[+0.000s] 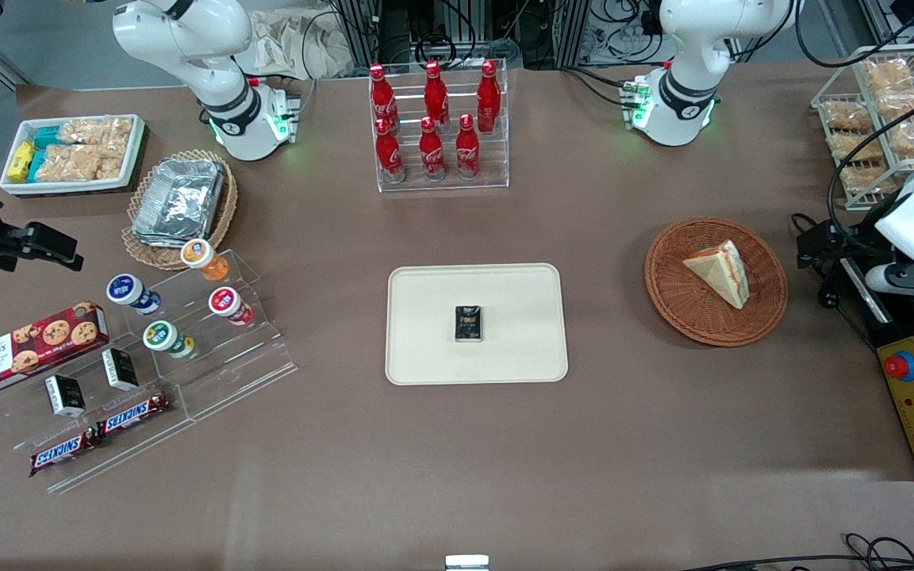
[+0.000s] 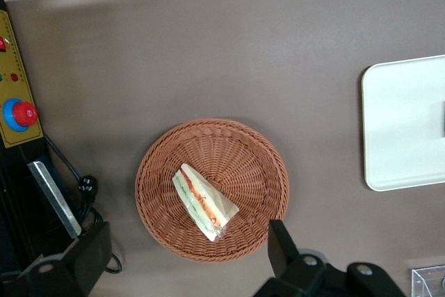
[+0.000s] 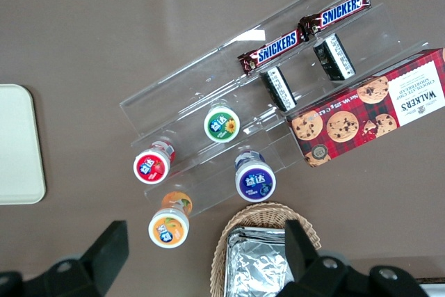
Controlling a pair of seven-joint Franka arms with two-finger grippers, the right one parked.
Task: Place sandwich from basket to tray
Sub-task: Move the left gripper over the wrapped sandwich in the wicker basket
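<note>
The sandwich (image 1: 720, 271), a pale bread wedge with orange-red and green filling, lies in the reddish-brown wicker basket (image 1: 679, 305) toward the working arm's end of the table. It also shows in the left wrist view (image 2: 203, 201), inside the basket (image 2: 243, 165). The cream tray (image 1: 425, 317) lies at the table's middle, with a small black pack (image 1: 469, 323) on it; its edge shows in the left wrist view (image 2: 403, 130). My left gripper (image 1: 818, 238) hovers beside the basket, well above the table, open and empty (image 2: 177, 255); its fingertips (image 2: 280, 240) stand wide apart.
A clear rack of red cola bottles (image 1: 437, 127) stands farther from the camera than the tray. A yellow control box with a red button (image 1: 913, 396) and a wire rack of bagged snacks (image 1: 885, 119) sit at the working arm's end. Snack displays (image 1: 147, 341) fill the parked arm's end.
</note>
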